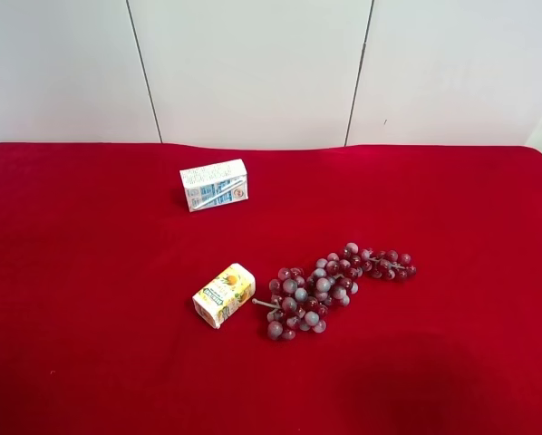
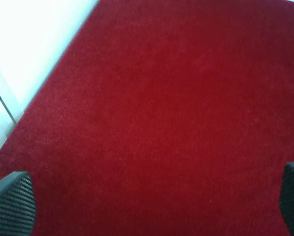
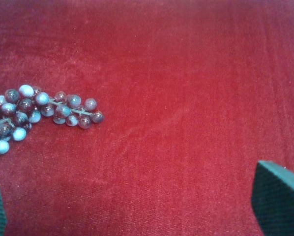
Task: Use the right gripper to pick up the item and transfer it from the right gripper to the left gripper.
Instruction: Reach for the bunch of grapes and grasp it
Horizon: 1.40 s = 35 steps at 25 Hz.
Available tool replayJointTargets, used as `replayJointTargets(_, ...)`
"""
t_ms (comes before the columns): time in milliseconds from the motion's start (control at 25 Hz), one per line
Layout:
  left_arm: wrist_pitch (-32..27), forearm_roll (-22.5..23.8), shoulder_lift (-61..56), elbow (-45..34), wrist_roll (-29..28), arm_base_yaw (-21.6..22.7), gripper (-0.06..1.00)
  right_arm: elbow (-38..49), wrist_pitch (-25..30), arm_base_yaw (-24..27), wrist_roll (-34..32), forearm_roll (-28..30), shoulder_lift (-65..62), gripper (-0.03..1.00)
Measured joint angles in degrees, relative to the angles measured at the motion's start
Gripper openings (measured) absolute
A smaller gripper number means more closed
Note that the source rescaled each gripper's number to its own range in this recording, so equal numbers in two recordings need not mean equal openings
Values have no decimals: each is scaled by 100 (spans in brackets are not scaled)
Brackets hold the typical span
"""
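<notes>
right end effector [image 3: 137, 204] hung spread and empty, left end effector [image 2: 152, 201] likewise; grapes [image 1: 330, 290] lay untouched on table [image 1: 90, 272], pickup and handover pending.

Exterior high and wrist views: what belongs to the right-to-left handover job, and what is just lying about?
Job:
grapes
right gripper, open
left gripper, open

Lying about:
yellow carton
white-and-blue carton

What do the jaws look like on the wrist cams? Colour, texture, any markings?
Right gripper: dark teal pads, finely ribbed, squared corners. Left gripper: dark grey pads, grid-textured, rounder tips. No markings or cables show; arms out of view.
</notes>
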State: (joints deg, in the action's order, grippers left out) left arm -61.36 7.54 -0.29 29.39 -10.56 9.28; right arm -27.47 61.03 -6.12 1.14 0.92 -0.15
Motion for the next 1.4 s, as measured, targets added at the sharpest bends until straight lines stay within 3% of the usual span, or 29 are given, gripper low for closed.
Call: replayJointTargets(1400, 0, 5, 0, 0, 9, 0, 100, -20, -7, -64, -57, 34, 20, 99)
